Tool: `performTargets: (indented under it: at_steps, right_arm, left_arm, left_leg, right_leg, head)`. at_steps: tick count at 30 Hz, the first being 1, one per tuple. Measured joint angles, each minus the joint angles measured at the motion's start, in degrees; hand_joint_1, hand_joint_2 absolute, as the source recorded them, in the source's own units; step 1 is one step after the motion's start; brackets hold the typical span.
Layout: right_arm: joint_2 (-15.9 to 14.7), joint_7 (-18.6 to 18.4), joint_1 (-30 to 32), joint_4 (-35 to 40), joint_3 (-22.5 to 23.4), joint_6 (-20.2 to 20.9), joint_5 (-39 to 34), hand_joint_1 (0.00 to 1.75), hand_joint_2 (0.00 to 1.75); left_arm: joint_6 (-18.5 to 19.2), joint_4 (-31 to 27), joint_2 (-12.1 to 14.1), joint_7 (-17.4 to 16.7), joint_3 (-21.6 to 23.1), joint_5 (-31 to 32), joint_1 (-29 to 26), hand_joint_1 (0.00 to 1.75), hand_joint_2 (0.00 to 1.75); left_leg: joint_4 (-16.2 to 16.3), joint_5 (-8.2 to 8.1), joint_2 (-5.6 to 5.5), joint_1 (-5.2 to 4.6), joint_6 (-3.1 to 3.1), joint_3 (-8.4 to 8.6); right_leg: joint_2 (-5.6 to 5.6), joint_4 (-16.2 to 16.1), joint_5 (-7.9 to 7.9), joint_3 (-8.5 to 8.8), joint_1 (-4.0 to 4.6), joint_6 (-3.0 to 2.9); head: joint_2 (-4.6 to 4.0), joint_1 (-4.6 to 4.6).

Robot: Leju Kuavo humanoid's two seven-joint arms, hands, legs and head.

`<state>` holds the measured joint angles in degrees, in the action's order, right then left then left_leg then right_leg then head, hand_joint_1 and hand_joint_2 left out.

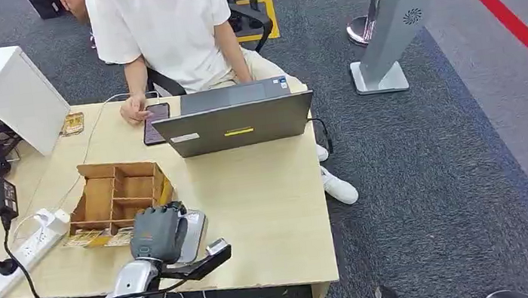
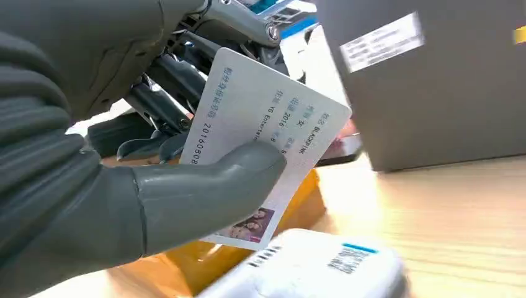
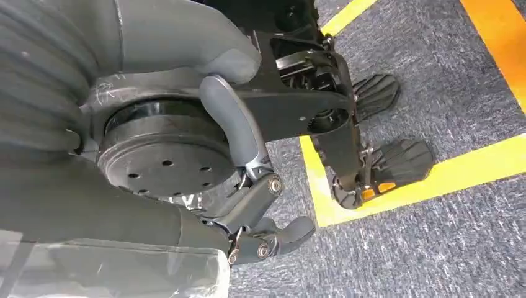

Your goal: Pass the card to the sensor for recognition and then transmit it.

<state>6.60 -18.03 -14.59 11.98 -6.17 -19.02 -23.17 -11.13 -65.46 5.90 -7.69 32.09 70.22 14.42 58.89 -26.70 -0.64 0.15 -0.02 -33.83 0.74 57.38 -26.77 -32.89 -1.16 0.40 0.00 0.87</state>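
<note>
My left hand [image 1: 157, 234] hovers low over the near part of the wooden table [image 1: 277, 216], just in front of a wooden divider box [image 1: 118, 193]. In the left wrist view this hand [image 2: 93, 186] pinches a white printed card [image 2: 267, 118] between its thumb and dark fingers; the card stands tilted with a small photo at its lower end. Right beneath the card lies a white sensor unit [image 2: 310, 267] with a blue label. My right hand [image 3: 248, 155] hangs beside my body over grey carpet, its fingers apart and holding nothing.
A grey laptop [image 1: 235, 122] stands behind the box, its back toward me. A person in a white shirt [image 1: 162, 25] sits across, one hand by a phone [image 1: 155, 123]. A power strip [image 1: 26, 250] with cables and a white box [image 1: 2, 86] occupy the table's left side.
</note>
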Motion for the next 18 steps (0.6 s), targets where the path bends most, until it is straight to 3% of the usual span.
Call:
performTargets:
  at_steps: [18]
  right_arm:
    - [0.0,-0.46,-0.3,0.42,0.2,0.0,1.05,0.0,1.75]
  left_arm:
    - [1.6,2.71,-0.59,-0.35,-3.5,0.07,-0.13,1.75,1.75]
  left_leg:
    - [0.0,0.0,0.0,0.0,0.0,0.0]
  right_leg:
    - [0.0,0.0,0.0,0.0,0.0,0.0]
  head:
    - [0.0,0.0]
